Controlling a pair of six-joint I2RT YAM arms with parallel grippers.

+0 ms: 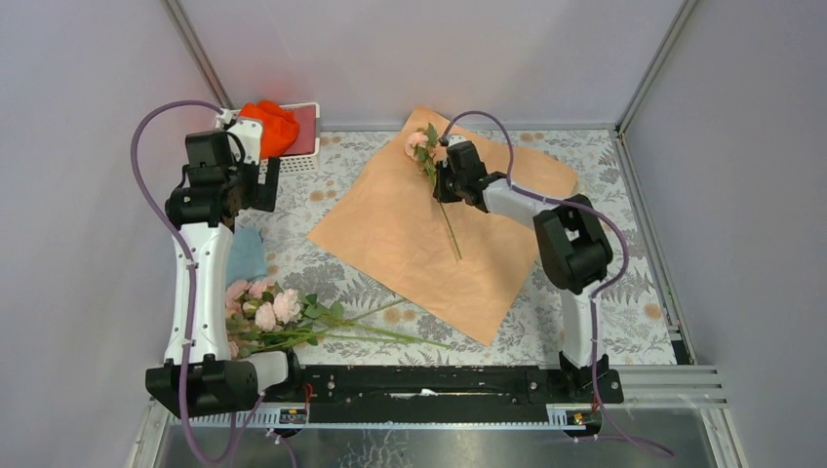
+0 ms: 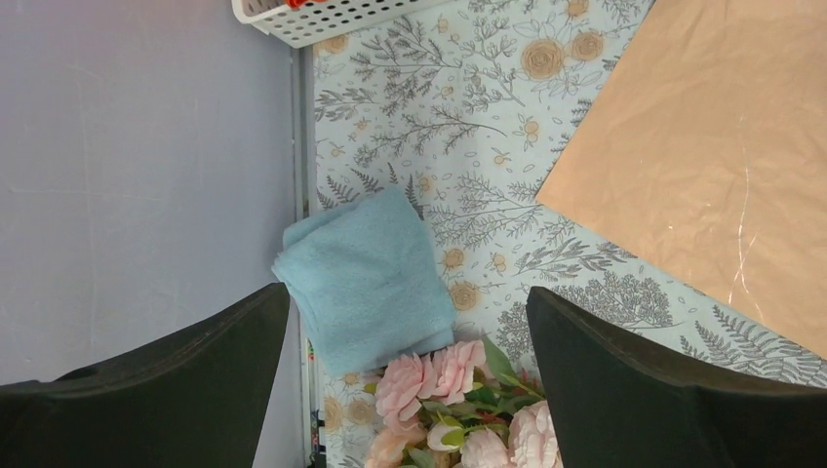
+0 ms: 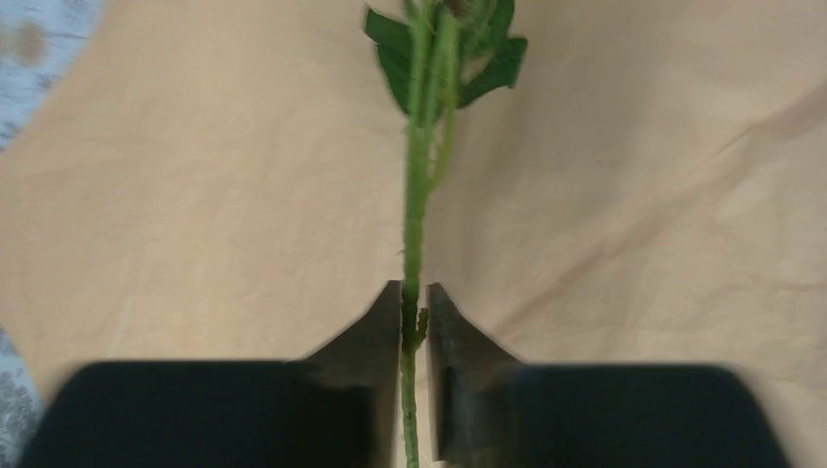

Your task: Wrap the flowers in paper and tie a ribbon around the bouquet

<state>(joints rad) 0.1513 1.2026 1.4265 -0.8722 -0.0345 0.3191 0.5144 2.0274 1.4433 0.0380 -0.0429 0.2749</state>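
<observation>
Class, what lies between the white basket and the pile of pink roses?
A folded light blue cloth, seen in the left wrist view, beside the roses.

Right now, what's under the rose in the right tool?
The paper, peach face up, lies under the rose pinched by the right tool. Its underside and the tablecloth beneath are covered. Whether the stem touches it, cannot tell.

blurry rose stem in the right wrist view (bloom beyond top edge)

One paper, one single rose, one rose bunch, one blue cloth, one orange cloth, one basket.
</observation>
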